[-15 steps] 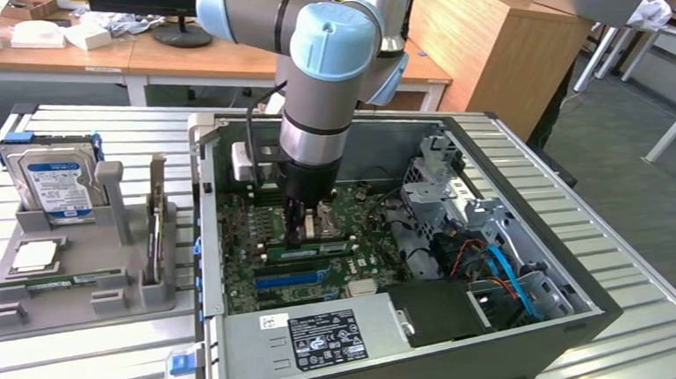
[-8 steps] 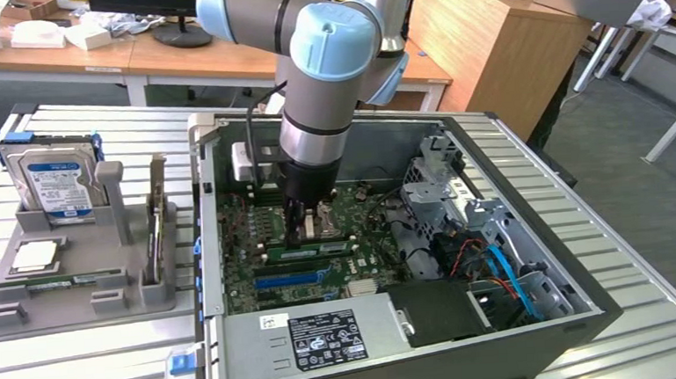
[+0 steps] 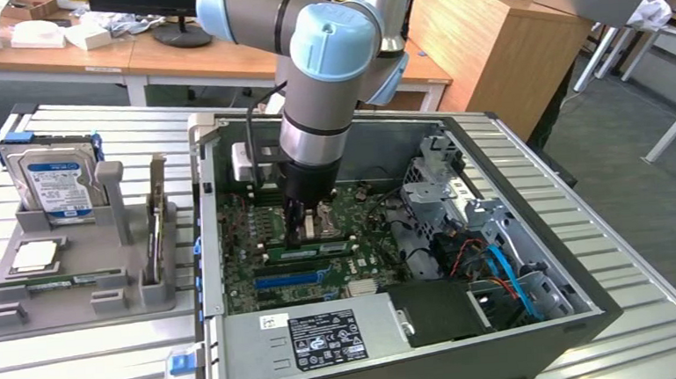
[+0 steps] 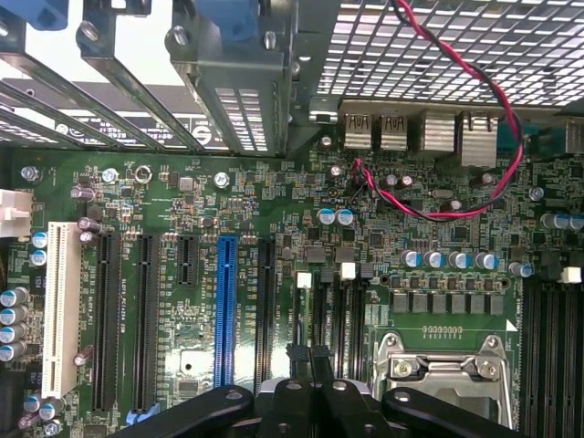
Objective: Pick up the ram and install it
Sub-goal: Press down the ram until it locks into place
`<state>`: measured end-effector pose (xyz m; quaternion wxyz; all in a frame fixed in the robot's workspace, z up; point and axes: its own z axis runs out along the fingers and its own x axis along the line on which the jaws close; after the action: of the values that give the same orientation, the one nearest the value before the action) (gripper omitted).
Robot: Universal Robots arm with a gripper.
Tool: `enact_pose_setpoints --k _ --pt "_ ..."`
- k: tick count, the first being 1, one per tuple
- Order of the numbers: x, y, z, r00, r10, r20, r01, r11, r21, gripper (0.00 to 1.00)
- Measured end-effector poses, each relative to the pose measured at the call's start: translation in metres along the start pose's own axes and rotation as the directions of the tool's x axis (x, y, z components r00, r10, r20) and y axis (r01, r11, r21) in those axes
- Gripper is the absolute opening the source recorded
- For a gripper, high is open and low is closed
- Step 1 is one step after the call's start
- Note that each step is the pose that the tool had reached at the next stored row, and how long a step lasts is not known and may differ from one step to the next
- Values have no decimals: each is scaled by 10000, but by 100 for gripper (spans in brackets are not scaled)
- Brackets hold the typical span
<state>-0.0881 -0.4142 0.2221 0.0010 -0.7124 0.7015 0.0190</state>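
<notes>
The arm reaches down into the open computer case point(image 3: 476, 146), and its gripper point(image 3: 303, 231) hangs low over the motherboard point(image 3: 319, 270), near the middle of the board in the exterior view. In the wrist view the gripper point(image 4: 308, 383) shows its two fingers pressed together over the board, just short of the CPU socket point(image 4: 447, 365); they are closed, and no green board can be made out between them. A ram stick point(image 3: 309, 250) lies flat-edged in a slot directly at the fingertips, at about 6 o'clock from the gripper in the exterior view, with the blue slot point(image 3: 287, 281) a little further toward 6 o'clock. The closed fingers appear to rest on or just above the stick's top edge; contact cannot be confirmed. Judging from this, the pick-up is finished and the stick sits in its slot, so the work is at or near the final seating; whether the latches have locked cannot be told. On the grey tray point(image 3: 74, 294) at 9 o'clock stands the hard drive point(image 3: 56, 185).
</notes>
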Motion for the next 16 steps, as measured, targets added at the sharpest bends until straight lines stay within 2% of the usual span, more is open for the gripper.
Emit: enact_pose_setpoints --k 8,16 --pt "-2 -1 -9 10000 0 15 0 10000 10 10" --pt "-8 6 -259 10000 1 3 -1 10000 1 10"
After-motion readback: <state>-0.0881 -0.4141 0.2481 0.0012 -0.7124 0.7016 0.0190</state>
